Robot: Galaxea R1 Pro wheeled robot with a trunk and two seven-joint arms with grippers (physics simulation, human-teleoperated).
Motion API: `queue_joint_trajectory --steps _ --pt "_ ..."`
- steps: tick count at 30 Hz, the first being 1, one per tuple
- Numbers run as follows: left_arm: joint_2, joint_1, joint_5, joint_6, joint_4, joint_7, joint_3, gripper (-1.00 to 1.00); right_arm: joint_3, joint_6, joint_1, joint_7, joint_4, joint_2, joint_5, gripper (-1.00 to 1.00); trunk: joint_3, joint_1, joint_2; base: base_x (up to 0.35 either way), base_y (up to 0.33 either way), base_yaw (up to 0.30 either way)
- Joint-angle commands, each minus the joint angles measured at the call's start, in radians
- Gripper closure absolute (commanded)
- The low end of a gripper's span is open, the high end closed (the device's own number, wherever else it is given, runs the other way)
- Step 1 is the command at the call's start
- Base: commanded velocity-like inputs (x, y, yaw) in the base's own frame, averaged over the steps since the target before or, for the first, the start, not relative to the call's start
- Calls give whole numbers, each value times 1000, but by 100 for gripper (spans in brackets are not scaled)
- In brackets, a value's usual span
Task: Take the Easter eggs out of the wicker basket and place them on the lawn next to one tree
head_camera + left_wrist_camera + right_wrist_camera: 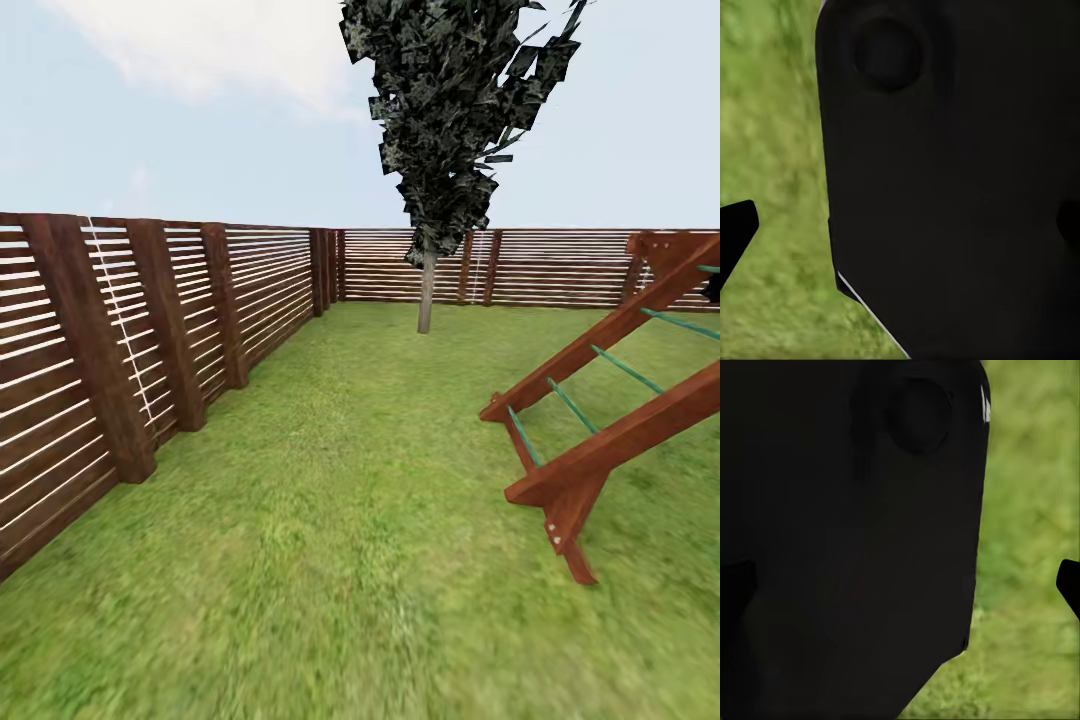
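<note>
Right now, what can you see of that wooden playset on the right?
The wooden playset shows partly, cut off by the head view's right edge. Two reddish-brown sloping beams rise toward the right, joined by thin green rungs like a ladder. Their lower ends rest on the lawn on short braced feet. It stands apart from the slatted fence and the thin-trunked tree.

The head camera looks forward and a bit down over the lawn (330, 560) toward the far fence (540, 265) and a thin tree (426, 290). Each wrist camera sits very close behind a big black robot part (960, 187), looking down at the same grass.
</note>
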Motion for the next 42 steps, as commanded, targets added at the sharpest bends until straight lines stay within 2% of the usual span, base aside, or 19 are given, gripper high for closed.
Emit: queue_joint_trajectory --steps 1,5,9,14,16,17,18,19,22,25,30,32,33,34,36,42 --pt "0 0 0 0 0 0 0 -100 0 0 0 0 0 0 0 -100 0 0 0 0 0 0" --pt "-23 0 0 -7 -21 -3 0 -100 10 -7 -17 1 8 20 7 -100 0 0 0 0 0 0" --pt "-45 0 1 -7 -24 -3 0 -100 11 -7 -18 -5 8 6 17 -100 0 0 0 0 0 0" --pt "-51 0 0 -8 -36 -3 -3 -100 10 -30 -19 -6 -18 9 16 -100 0 0 0 0 0 0" --pt "-49 0 -1 -9 -47 -6 -3 -100 10 -41 -19 -6 -29 13 15 -100 6 -8 14 0 0 0" --pt "-46 0 -2 -9 -168 -6 -3 -100 9 -202 -19 -6 -148 23 20 -100 9 -11 21 0 0 0" --pt "-45 0 -2 -9 -187 -6 -3 -100 7 -205 -19 -6 -172 20 18 -100 12 -15 28 0 0 0" --pt "-35 0 -2 -8 -296 -4 -2 -100 3 -254 -19 -7 -333 22 16 -100 15 -19 35 0 0 0" --pt "-21 1 0 -8 -368 -2 -1 -100 3 -376 -19 -8 -369 24 13 -100 23 -31 56 0 0 0" --pt "-5 1 1 -8 -388 -2 0 -100 3 -469 -19 -8 -376 24 12 -100 30 -42 77 0 0 0" --pt "6 1 13 -8 -389 -2 2 -100 3 -521 -19 -7 -376 24 12 -100 44 -61 112 0 0 0" --pt "8 1 41 -9 -384 -2 8 -100 3 -529 -19 -7 -372 24 13 -100 50 -69 126 0 0 -7" --pt "8 1 67 -11 -377 -3 16 -100 4 -532 -19 -6 -365 24 13 -100 53 -73 133 0 0 -82" --pt "8 1 93 -25 -368 -3 21 -100 5 -534 -19 -6 -357 24 14 -100 56 -77 140 0 0 -147" --pt "7 1 124 -108 -342 -4 27 -100 6 -538 -19 -5 -335 24 14 -100 62 -84 154 0 0 -203" --pt "8 1 143 -288 -264 -2 31 -100 5 -547 -19 -5 -319 21 13 -100 81 -107 196 0 0 -261"
